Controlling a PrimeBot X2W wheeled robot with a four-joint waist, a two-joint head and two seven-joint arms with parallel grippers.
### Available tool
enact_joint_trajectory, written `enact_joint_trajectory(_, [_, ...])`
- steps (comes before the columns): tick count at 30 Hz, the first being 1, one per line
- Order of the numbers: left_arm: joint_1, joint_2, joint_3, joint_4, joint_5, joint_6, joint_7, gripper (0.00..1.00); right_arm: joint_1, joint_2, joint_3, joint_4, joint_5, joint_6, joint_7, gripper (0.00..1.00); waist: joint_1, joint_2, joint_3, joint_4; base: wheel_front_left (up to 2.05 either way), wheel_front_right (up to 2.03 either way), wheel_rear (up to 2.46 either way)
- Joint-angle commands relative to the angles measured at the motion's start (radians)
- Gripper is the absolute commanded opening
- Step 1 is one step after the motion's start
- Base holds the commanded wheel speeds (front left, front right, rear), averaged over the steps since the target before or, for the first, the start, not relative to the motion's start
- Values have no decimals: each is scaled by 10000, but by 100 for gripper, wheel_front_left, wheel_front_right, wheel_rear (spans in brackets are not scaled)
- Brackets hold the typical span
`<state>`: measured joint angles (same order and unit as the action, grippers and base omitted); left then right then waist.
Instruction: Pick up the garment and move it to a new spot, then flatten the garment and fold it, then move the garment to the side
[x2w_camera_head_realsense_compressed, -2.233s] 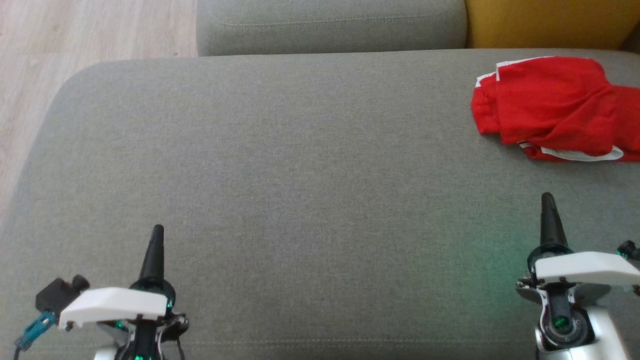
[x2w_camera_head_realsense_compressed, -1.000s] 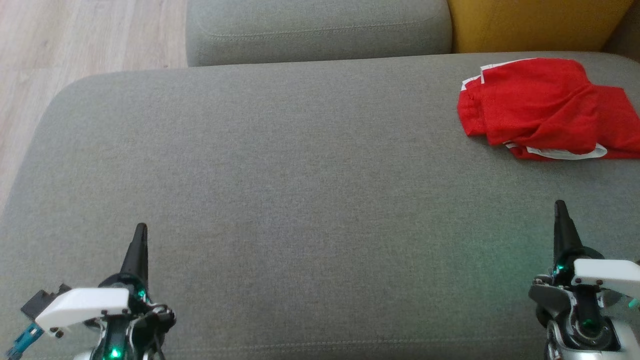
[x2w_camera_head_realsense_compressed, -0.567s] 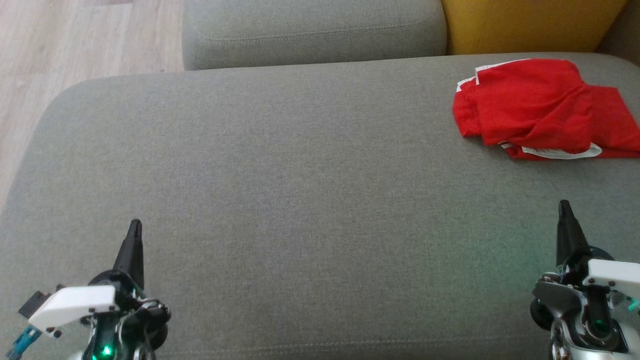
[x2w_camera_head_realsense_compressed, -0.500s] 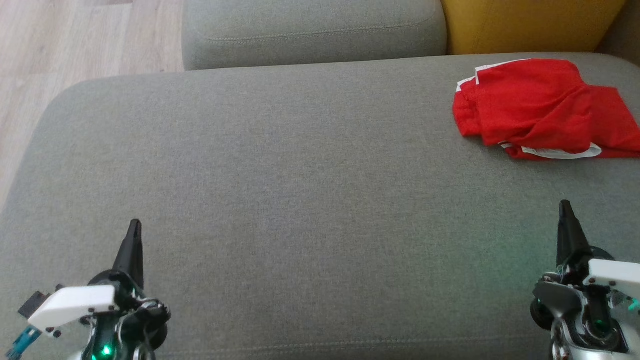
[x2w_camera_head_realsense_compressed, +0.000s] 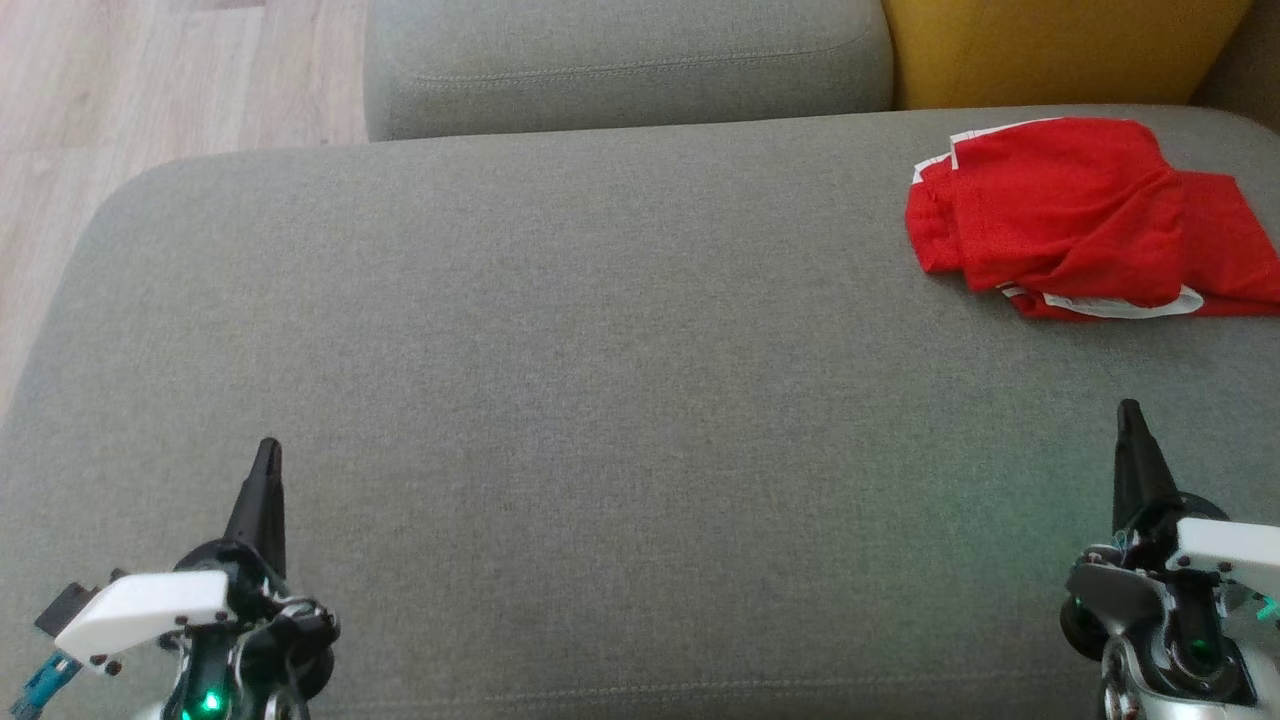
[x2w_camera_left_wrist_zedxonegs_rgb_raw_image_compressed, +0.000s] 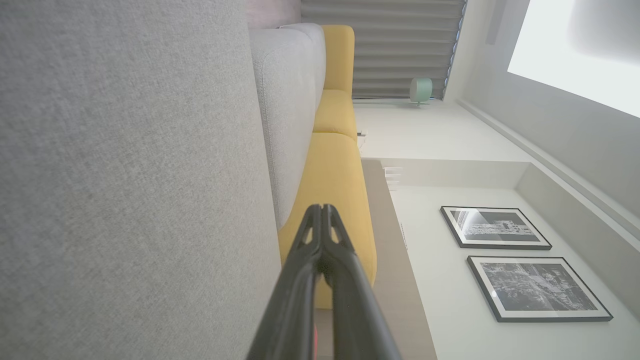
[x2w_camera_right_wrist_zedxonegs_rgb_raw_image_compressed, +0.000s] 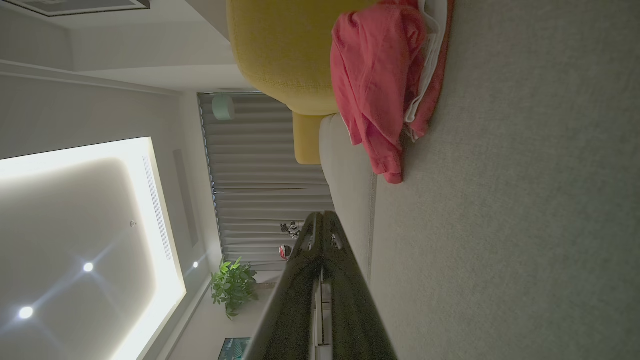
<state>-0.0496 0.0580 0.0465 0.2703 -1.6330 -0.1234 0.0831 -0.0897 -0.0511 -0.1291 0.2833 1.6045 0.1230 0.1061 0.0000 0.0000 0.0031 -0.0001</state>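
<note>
A red garment with white trim (x2w_camera_head_realsense_compressed: 1085, 215) lies folded in a loose bundle at the far right of the grey sofa seat (x2w_camera_head_realsense_compressed: 600, 380), running off the head view's right edge. The same red garment (x2w_camera_right_wrist_zedxonegs_rgb_raw_image_compressed: 380, 80) appears near the top of the right wrist view, lying on the seat. My right gripper (x2w_camera_head_realsense_compressed: 1130, 412) hovers near the lower right, well short of the garment, fingers pressed together and empty; its tips (x2w_camera_right_wrist_zedxonegs_rgb_raw_image_compressed: 322, 216) meet. At the lower left my left gripper (x2w_camera_head_realsense_compressed: 268, 448) is likewise shut on nothing, tips (x2w_camera_left_wrist_zedxonegs_rgb_raw_image_compressed: 321, 207) touching.
A grey back cushion (x2w_camera_head_realsense_compressed: 630, 55) and a yellow cushion (x2w_camera_head_realsense_compressed: 1060, 45) line the far edge of the seat. Wooden floor (x2w_camera_head_realsense_compressed: 150, 90) lies past the seat's rounded left corner. Framed pictures (x2w_camera_left_wrist_zedxonegs_rgb_raw_image_compressed: 495, 227) hang on the wall in the left wrist view.
The head camera shifted a little, so the whole scene slid left in the view. Both grippers barely moved. Over the last half second nothing moved.
</note>
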Motion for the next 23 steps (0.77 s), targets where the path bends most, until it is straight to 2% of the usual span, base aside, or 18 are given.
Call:
enact_joint_trajectory(1, [-558,141,370,-264,-7,-73,58,0,-178,-26,193,-388,74,77,38,0,0,0,0,1,0,0,0])
enact_joint_trajectory(23, [-564,89,445,-261,55,-73,118,0,-180,-16,178,-387,62,77,51,0,0,0,0,1,0,0,0])
